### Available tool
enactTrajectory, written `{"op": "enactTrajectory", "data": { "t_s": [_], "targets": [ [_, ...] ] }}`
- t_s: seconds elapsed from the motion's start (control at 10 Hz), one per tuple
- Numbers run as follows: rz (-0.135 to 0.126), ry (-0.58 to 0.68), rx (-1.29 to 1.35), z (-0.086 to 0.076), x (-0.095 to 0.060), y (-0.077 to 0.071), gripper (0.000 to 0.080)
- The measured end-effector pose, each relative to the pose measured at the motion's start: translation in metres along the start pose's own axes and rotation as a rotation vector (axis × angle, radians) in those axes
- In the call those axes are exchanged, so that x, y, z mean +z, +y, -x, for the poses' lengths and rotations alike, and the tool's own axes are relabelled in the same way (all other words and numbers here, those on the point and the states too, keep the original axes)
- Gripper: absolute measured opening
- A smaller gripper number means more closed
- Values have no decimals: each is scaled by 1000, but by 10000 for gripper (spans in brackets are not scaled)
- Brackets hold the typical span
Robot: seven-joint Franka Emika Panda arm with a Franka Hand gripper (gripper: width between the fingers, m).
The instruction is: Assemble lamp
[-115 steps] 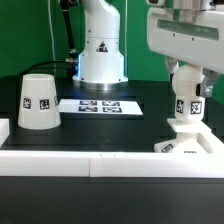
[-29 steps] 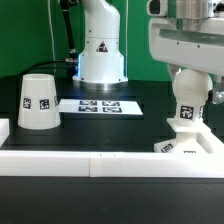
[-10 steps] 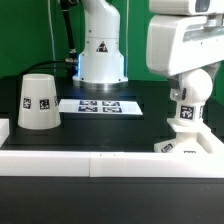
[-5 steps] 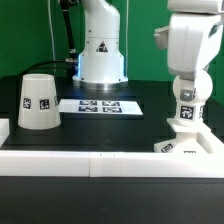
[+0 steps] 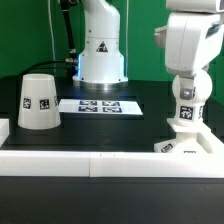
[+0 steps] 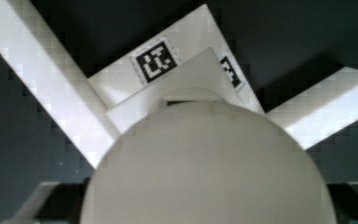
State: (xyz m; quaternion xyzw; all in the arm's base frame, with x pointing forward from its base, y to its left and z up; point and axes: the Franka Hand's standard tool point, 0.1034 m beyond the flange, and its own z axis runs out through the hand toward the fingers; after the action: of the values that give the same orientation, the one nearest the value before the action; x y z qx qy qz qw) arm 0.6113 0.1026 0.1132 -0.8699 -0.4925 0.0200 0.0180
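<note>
The gripper (image 5: 187,98) is pointed straight down, and the bulb (image 5: 186,115) is upright between its fingers. In the wrist view the fingers (image 6: 41,202) are seen beside the two flanks of the bulb (image 6: 194,150). Its rounded body is in the gap between them, and the gripper (image 6: 194,205) is part open around it.

Directly beneath the fingertips the flat square base (image 5: 190,140) is found, and the lower end of the bulb is met by it. Whether the bulb is fully seated there cannot be told. From the wrist view the base (image 6: 167,72) is shown tucked into the angle of the white rail (image 6: 34,60), with two square tags on its top face.

The shade (image 5: 38,102) is stood on the black table (image 5: 130,125) with its narrow end up, well apart from the fingers — toward the exterior view's left — and tags are turned to the camera. Between the shade and the fingers, set farther back, the marker board (image 5: 97,105) is laid flat. The near part of the table is crossed by the rail (image 5: 90,160).
</note>
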Motion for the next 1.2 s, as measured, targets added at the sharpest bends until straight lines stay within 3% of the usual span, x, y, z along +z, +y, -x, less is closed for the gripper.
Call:
{"op": "enactTrajectory", "data": {
  "t_s": [0.6,1.2],
  "targets": [
    [3,20,686,-2,0,1,580],
    [0,21,1034,-3,0,0,580]
  ]
}}
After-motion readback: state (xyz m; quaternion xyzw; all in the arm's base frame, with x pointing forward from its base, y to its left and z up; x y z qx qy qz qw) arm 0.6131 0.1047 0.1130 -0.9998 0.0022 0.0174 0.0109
